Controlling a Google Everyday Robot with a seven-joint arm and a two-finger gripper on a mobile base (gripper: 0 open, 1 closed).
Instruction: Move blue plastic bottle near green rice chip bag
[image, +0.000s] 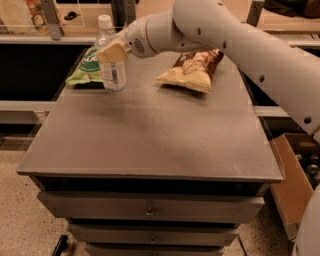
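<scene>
Metal, dull grey and faintly scuffed, forms the flat top of the low drawer cabinet (150, 130). Three grey drawer fronts (150, 207) show below its front edge.

Toward the far left of that top stands the small clear blue plastic bottle (114, 75). It is upright and cylindrical, with a ribbed white screw cap and a white-and-blue label wrapped round its middle. Its smooth walls are see-through above and below the label. Whether its base rests on the metal or hangs just above it cannot be told.

The two-finger gripper (111, 50), with flat tan pads, is closed round the bottle's shoulder just under the neck. One pad lies across the near side, and the other is hidden behind the bottle. A glossy white rounded plastic arm (240, 40) runs from the gripper up and off to the right.

Just behind and to the left of the bottle lies the flat light-green rice chip bag (85, 67), crinkled, with a dark green round logo. The bottle overlaps its right edge in the camera view, so they are close together.

Well to the right lies a larger crumpled brown-and-yellow foil chip bag (192, 70). An open brown cardboard box (290, 195) sits on the speckled floor beside the cabinet.
</scene>
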